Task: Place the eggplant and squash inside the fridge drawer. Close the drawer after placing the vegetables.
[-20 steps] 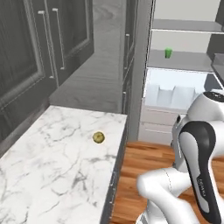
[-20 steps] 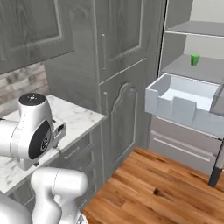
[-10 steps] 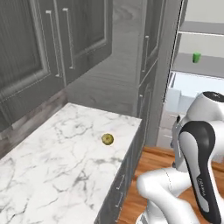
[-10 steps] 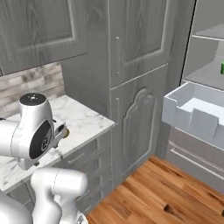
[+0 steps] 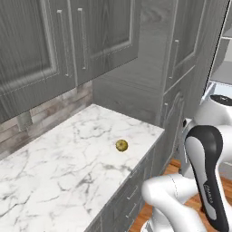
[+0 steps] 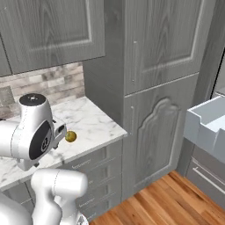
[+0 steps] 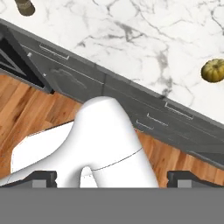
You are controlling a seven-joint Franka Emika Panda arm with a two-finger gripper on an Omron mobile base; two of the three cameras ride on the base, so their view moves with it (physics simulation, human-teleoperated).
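Change record, base cameras: the whole scene has shifted across both base views, so the base has moved or turned, not the items.
- Marble bench: takes up more of the left base view than before.
- Squash: small, yellow-green, unmoved on the bench; drawn nearer picture centre.
- Fridge drawer: open, slid toward the right edge of the right base view, now partly cut off.

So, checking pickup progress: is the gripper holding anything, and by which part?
Nothing is held: the gripper is open, and the squash lies on the counter.
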